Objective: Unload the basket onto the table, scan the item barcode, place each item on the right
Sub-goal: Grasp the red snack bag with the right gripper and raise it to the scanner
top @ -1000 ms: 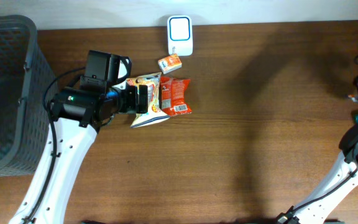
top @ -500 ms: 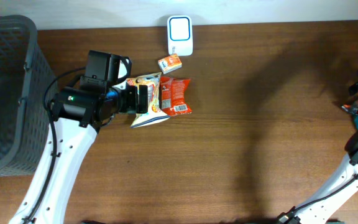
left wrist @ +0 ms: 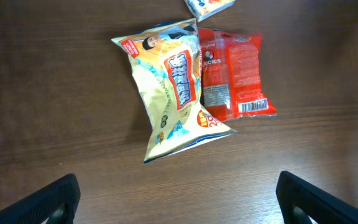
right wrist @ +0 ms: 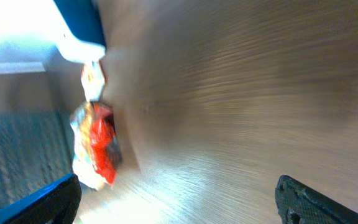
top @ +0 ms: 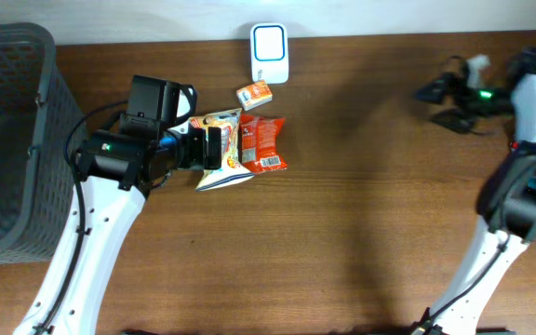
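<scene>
Overhead shows snack bags (top: 240, 149) lying on the table (top: 361, 214), outside the basket (top: 7, 140).

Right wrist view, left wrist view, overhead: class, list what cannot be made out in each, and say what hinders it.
Right wrist: blur smears the red packet, so its print is unreadable.
Left wrist: the small box is cut off by the top edge.
Overhead: the left tool covers part of the yellow chip bag. The basket runs off the left edge. The red packet's barcode is too small to read.
</scene>
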Robot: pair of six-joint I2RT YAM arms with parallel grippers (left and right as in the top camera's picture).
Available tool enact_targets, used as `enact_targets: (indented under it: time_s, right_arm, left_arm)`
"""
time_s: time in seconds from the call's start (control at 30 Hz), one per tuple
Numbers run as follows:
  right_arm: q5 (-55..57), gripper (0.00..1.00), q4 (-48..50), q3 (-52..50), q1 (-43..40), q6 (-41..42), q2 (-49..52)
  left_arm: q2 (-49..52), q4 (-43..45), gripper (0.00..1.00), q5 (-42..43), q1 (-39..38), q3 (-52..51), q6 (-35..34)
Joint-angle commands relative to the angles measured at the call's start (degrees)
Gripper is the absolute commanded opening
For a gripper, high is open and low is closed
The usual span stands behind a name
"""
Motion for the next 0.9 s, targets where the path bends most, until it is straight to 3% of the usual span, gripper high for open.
enact_targets:
  time_s: [0.0, 0.2, 0.47, 0.6, 0.7, 0.87]
  right_arm:
    - [11.7, 0.99, 0.7, -0.1, 5.8, 1.2, -2.3]
    - [27.8, 0.99, 1.6, -0.3, 11.2, 9.8, -2.2]
    - [13.0, 0.99, -3.4, -3.6, 21.4, -8.9, -2.2]
    - [13.0, 0.98, 0.9, -6.3, 30.3, -9.8, -2.2]
    - [13.0, 0.91, 5.4, -7.1, 35.3, -9.6, -2.1]
    - [13.0, 0.91, 13.7, -7.1, 39.3, -0.9, -2.0]
  left_arm:
    - [0.1, -0.1, 0.99, -0.4, -0.1, 0.3, 0.3]
    - [0.1, -0.1, 0.99, -0.4, -0.1, 0.3, 0.3]
    - [0.1, -0.1, 0.99, -0.4, -0.1, 0.3, 0.3]
    - [0.1, -0.1, 0.99, -0.4, -0.1, 0.3, 0.3]
    - [0.1, -0.1, 0.99, -0.4, -0.1, 0.3, 0.3]
    - [0.1, -0.1, 0.99, -0.4, -0.1, 0.3, 0.3]
